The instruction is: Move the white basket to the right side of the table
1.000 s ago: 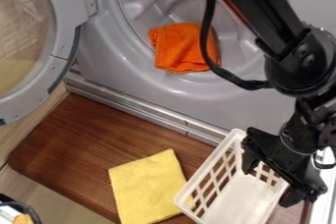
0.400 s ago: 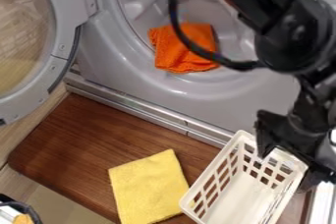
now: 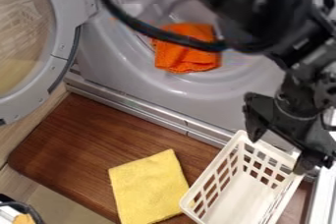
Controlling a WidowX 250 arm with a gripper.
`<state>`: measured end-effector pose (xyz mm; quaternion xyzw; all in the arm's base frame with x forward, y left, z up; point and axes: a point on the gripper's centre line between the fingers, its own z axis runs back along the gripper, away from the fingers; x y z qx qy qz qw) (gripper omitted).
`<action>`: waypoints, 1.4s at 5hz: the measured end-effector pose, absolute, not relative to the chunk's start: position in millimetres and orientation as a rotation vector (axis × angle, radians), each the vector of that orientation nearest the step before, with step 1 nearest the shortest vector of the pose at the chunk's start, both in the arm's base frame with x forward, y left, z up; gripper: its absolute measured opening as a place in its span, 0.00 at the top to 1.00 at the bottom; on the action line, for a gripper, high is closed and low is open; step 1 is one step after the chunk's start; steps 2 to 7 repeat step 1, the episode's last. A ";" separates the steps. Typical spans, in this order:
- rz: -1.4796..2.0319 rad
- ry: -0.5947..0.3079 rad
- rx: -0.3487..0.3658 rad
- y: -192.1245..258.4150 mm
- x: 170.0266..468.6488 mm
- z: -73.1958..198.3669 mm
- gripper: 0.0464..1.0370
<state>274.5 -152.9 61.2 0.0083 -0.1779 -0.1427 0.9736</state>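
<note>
- Landmark: yellow cloth [image 3: 148, 186], a soft, napped square lying flat.
- White basket [image 3: 239, 201]: right of the yellow cloth, just beside it; smooth, plastic-looking, roughly rectangular, rounded rim, sides cut into a lattice of slots, floor solid. A little brown shows through the slots.
- Black gripper [image 3: 279, 148]: up and right of the yellow cloth, at the basket's far rim. Pincer open — fingers spread apart; contact with the rim cannot be told.
- Black arm [image 3: 263, 7]: comes in from the top, well above the yellow cloth; a smooth, looping cable [image 3: 151, 32] runs along it.
- Board [image 3: 92, 139]: beneath the yellow cloth — brown wood grain, rounded corner.
- Orange cloth [image 3: 187, 56]: above the yellow cloth, rumpled, rough-textured, in the round opening of the glossy grey machine [image 3: 216, 95].
- Round door [image 3: 66, 46]: up and left of the yellow cloth, see-through pane, grey ring.
</note>
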 end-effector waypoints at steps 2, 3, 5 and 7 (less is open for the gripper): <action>-0.284 -0.366 0.014 -153.0 274.9 63.6 0.04; -0.284 -0.366 0.014 -153.0 274.9 63.6 0.04; -0.284 -0.366 0.014 -153.0 274.9 63.6 0.04; -0.284 -0.366 0.014 -153.0 274.9 63.6 0.04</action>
